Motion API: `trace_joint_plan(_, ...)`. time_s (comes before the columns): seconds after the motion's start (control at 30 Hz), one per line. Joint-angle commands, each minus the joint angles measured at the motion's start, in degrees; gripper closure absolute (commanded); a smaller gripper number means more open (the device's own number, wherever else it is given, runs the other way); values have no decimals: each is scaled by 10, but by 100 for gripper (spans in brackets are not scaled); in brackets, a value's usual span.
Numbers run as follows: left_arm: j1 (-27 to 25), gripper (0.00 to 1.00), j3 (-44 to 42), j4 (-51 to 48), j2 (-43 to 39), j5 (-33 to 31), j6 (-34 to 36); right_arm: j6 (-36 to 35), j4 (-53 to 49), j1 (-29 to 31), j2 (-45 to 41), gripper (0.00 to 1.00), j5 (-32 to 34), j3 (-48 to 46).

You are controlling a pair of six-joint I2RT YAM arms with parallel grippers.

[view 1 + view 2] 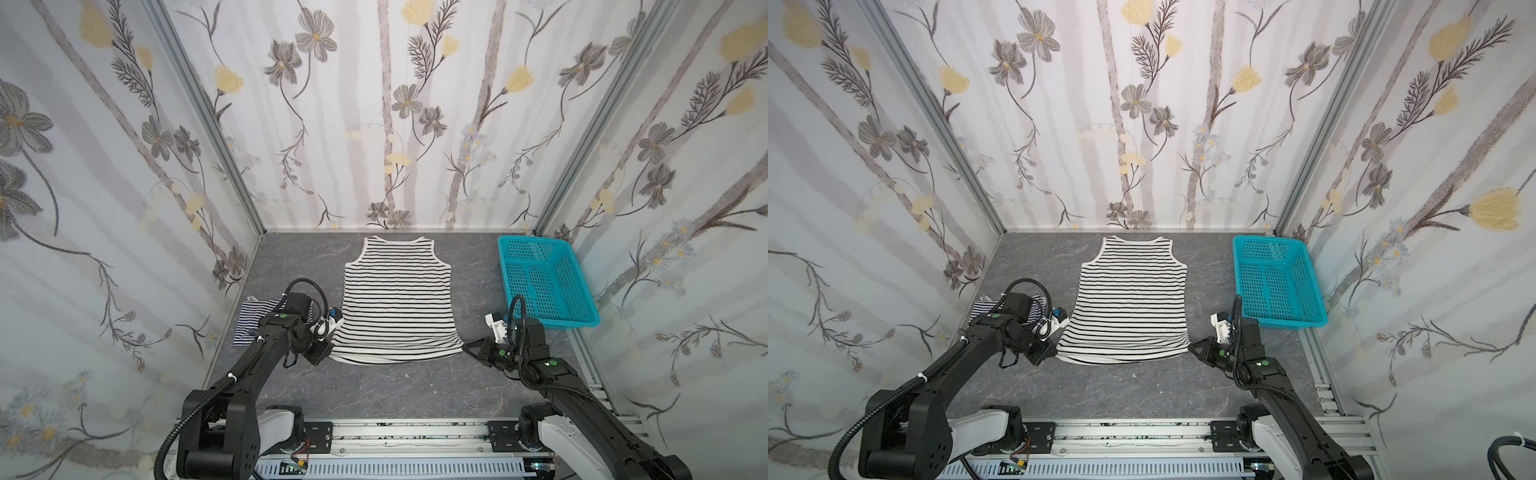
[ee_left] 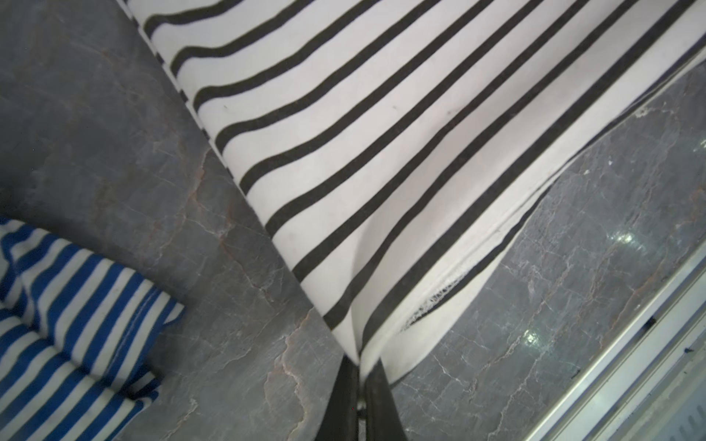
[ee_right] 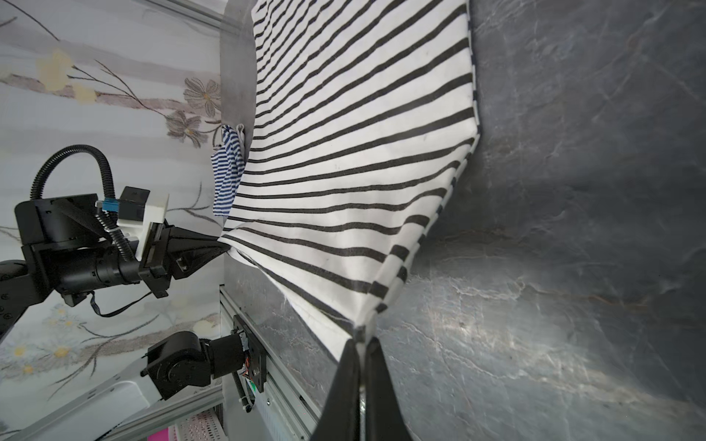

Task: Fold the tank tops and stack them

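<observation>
Left wrist, right wrist: jaws clamped on white top (image 2: 382,160).

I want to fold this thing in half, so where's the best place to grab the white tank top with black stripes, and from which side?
Its two hem corners, one per gripper, approached low from the outer sides: the top lies flat, hem toward the robot, corners flaring outward. The left gripper and right gripper are shut there.
</observation>
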Motion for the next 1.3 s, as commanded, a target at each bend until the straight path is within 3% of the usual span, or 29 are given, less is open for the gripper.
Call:
trace_joint_plan(0.0, -1, 100, 0, -29, 5, -4, 38, 11, -11, 12, -14, 100, 34, -14)
trace_joint_plan(0.5, -14, 100, 12, -38, 92, -29, 73, 15, -62, 47, -23, 100, 130, -35)
trace_joint_plan(0.67, -17, 90, 15, -34, 111, -35, 71, 23, -43, 64, 4, 99, 152, -37)
trace_joint_plan(0.77, -18, 80, 15, -34, 111, -45, 70, 26, -39, 74, 15, 88, 163, -34)
trace_joint_plan(0.87, -18, 73, 18, -35, 99, -66, 70, 18, -71, 79, 13, 68, 185, -15)
trace_joint_plan(0.97, -19, 69, 34, -35, 71, -79, 64, 9, -122, 84, -7, 58, 222, 21)
trace_joint_plan(1.1, -28, 62, 77, -39, 44, -48, 33, 20, -145, 101, -21, 56, 243, 52)
trace_joint_plan(1.27, -97, 60, 81, -43, 48, -58, 7, 57, -98, 156, 10, 56, 250, 59)
